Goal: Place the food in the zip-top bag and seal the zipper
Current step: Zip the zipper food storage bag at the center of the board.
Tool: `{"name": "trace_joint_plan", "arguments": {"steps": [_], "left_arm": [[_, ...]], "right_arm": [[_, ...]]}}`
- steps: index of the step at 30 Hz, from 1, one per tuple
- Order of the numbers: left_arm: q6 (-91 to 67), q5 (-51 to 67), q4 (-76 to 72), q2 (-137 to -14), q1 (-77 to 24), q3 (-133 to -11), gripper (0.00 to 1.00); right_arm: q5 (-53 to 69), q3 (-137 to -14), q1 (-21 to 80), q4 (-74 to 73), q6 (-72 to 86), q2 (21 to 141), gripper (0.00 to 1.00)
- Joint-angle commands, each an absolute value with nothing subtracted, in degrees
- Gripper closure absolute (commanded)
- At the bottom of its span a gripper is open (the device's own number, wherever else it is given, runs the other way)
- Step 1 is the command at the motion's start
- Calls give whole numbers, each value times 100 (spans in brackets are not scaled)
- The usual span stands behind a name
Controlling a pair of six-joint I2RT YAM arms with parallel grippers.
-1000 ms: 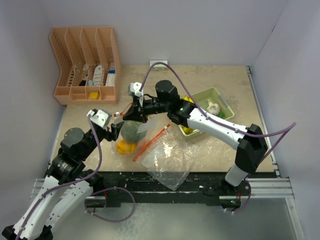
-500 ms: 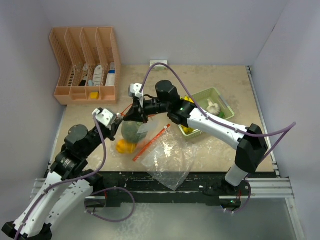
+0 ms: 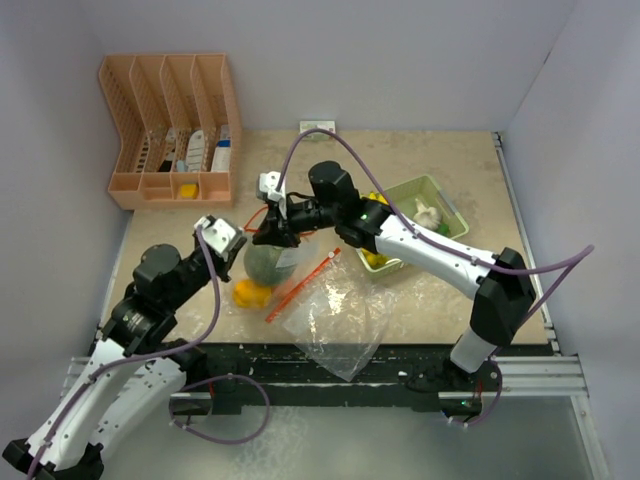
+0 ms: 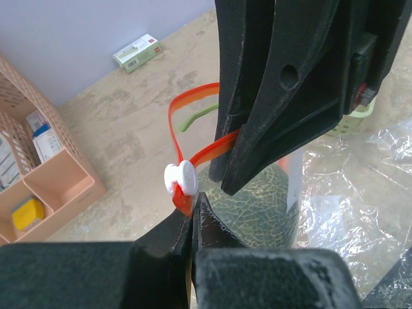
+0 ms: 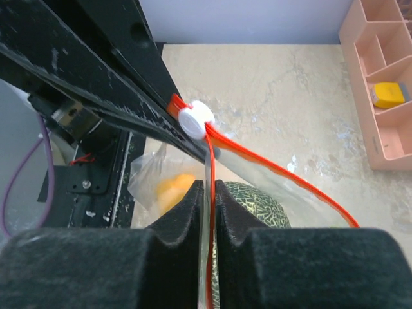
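Food, a green melon (image 3: 265, 262) and an orange piece (image 3: 250, 293), shows through the zip-top bag (image 3: 335, 320) on the surface (image 3: 440, 295); the bag's mouth is hard to make out. Left jaws clamp the red zipper (image 4: 205, 150) beside its white slider (image 4: 180, 178); right jaws pinch the bag's edge.

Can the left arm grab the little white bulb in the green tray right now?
Probably not. The left pincer is shut on the red zipper, and the right arm lies between it and the white bulb in the tray.
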State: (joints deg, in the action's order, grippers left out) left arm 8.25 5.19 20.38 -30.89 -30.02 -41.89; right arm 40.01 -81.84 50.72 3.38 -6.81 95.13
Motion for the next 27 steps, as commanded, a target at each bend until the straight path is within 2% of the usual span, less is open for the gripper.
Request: {"name": "trace_joint_plan", "arguments": {"steps": [1,4,7,13,15,18,27], "left_arm": [[1161,500,1810,-2827,-2996,-4242,100],[1346,589,1920,-2832,-2993,-4274,100],[1457,662,2041,-2852,-2997,-4326,100],[1675,758,2166,-2695,-2997,-4362,100],[1704,792,2157,-2624,-2996,-4351,100],[1701,838,2162,-2595,-2995,-4351,100],[1704,1154,2243,-2634,-2995,-4451,100]], "right_arm": [[3756,-8481,5107,-32,-1208,9295,83],[3485,-8467,5106,-123,-1415,9141,75],[3496,-8555,5098,-302,-1622,8965,74],[4402,-8835,5098,-640,-2031,8735,73],[4778,-8853,5098,-532,-2088,8699,68],[5312,-9055,5098,-534,-2175,8890,59],[5750,-9877,5098,-791,-2067,9772,56]]}}
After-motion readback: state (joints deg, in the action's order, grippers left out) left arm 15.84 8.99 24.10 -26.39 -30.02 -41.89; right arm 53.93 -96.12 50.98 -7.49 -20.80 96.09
